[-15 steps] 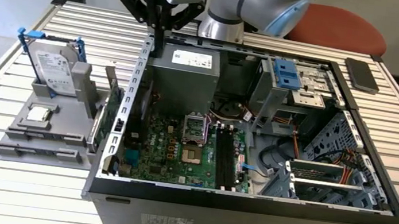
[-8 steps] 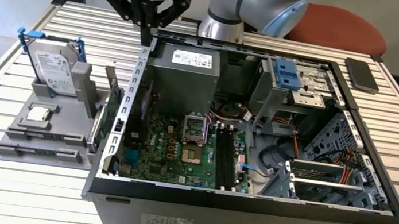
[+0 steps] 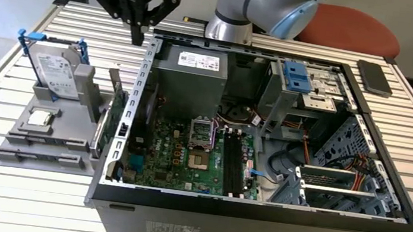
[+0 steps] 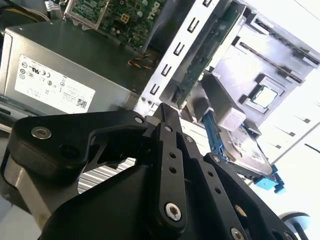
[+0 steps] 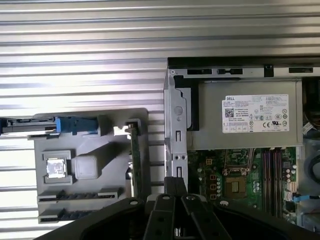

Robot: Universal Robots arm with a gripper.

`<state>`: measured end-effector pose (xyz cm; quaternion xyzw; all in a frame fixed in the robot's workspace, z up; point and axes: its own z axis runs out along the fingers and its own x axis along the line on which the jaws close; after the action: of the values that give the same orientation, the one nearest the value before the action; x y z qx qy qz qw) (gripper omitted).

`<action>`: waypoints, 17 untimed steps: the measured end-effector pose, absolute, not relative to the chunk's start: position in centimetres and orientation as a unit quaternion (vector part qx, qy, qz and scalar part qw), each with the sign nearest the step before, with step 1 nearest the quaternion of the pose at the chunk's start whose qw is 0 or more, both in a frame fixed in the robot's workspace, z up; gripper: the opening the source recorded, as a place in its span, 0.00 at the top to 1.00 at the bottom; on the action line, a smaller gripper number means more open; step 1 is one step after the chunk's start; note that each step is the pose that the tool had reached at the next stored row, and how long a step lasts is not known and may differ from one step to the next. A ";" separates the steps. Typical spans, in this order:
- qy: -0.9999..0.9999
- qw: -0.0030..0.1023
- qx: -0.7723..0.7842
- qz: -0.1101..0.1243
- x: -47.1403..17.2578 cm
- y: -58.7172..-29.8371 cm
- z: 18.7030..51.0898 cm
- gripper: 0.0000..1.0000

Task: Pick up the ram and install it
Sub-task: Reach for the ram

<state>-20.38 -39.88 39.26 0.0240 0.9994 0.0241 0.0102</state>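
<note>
My gripper [image 3: 137, 38] hangs above the left side edge of the open computer case [image 3: 258, 210], near the case's back corner on the exterior view's left. Its fingers are shut with nothing between them, as both wrist views show [image 5: 175, 184] [image 4: 167, 109]. The ram [image 3: 49, 142] appears as a slim dark stick standing on edge in a slot of the grey holder [image 3: 29, 128], well in front of the gripper and apart from it. In the first wrist view the ram [image 5: 80, 194] is a dark strip. The motherboard's black memory slots [image 3: 233, 161] lie inside the case.
On the holder stand a silver hard drive in a blue frame [image 3: 57, 69], a processor chip [image 3: 40, 118] and an upright green card [image 3: 115, 113]. A second dark strip [image 3: 40, 157] fills the neighbouring slot. Also here are a power supply [image 3: 192, 72], a phone [image 3: 374, 77] and a red chair [image 3: 350, 27].
</note>
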 end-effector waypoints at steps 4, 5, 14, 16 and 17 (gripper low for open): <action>0.999 0.010 0.022 0.024 -21.4 -39.9 39.3 1.00; 0.999 0.010 0.021 0.024 -21.6 -39.9 39.3 1.00; 1.000 0.010 0.016 0.024 -23.9 -39.9 39.3 1.00; 1.000 0.010 0.015 0.024 -24.4 -39.9 39.3 1.00; 1.000 0.010 0.014 0.024 -24.7 -39.9 39.3 1.00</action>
<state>-24.73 -39.88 39.27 0.0142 0.9996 0.0242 0.0099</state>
